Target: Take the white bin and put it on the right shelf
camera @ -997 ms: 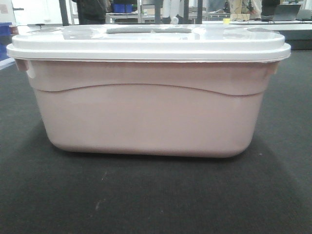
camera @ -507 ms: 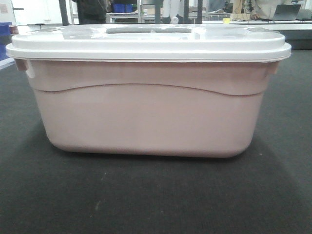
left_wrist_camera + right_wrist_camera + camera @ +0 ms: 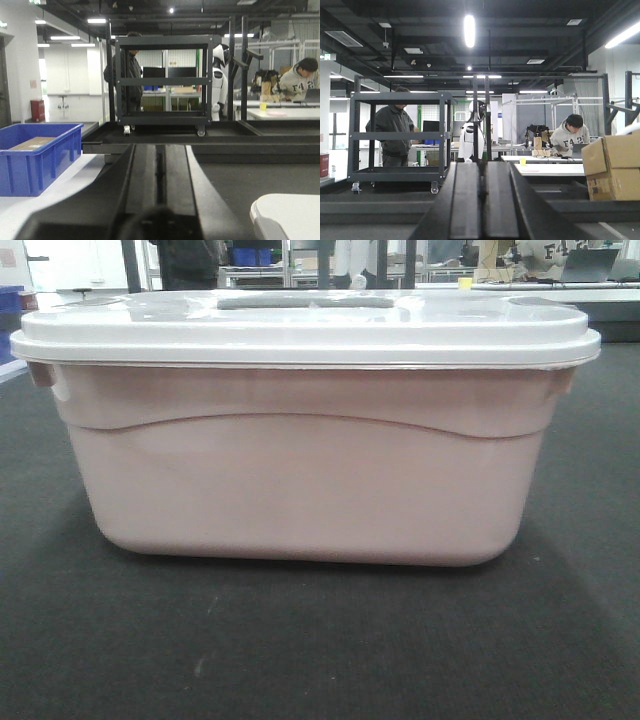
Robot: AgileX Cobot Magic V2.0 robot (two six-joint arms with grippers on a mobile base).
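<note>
The white bin (image 3: 300, 480) fills nearly the whole front view, standing upright on the dark carpet (image 3: 320, 650); its white lid (image 3: 300, 335) is on, with a grey handle recess (image 3: 305, 301) at the top centre; a wavy ridge runs across its pinkish side. One corner of the lid also shows at the lower right of the left wrist view.

The left gripper (image 3: 159, 150) rises from the bottom centre of its view, dark and blurred; its two fingers lie side by side with only a thin slit between them, closed on nothing. A blue crate (image 3: 37, 157) sits at the left edge; a black cart (image 3: 162, 85) stands mid-frame beyond, with a person in a dark jacket (image 3: 131, 75) behind it.

The right gripper (image 3: 481, 170) looks the same at the bottom centre of its own view, fingers together and holding nothing; a cardboard box (image 3: 612, 167) sits at the right edge.
</note>
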